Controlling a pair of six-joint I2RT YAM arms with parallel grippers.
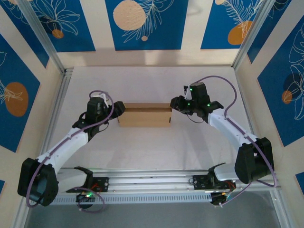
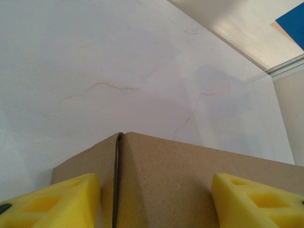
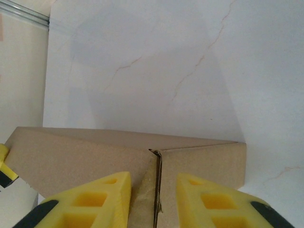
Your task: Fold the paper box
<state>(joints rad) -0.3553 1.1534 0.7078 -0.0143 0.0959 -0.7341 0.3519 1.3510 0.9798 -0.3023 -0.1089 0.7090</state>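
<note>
- The paper box [image 1: 145,115], plain brown cardboard raised into a shallow rectangular form, lies in the middle of the white table [image 1: 142,80], with its long side across the robot and one arm at each end.
- The left gripper [image 1: 117,109] meets the box's left end. In the left wrist view its yellow fingers [image 2: 66,202] stand spread wide, one on each side of the left-end seam [image 2: 116,180] where two cardboard panels meet. Cardboard runs on past the fingers, so nothing is clamped.
- The right gripper [image 1: 175,104] meets the right end. Its fingertips [image 3: 102,197] stand close together astride the right-end seam [image 3: 157,190]. They do not pinch the cardboard but merely flank the seam.
- Step in hand, as judged: closing and seating the end walls, one arm per end.
- To do it well:
  - Press both ends inward together and evenly, so the light box neither slides nor swivels on the smooth table.
  - Keep each gripper centred on its seam.
  - Push square to the wall rather than downward, which could buckle a panel.
  - Ease off only once the flap has seated.
</note>
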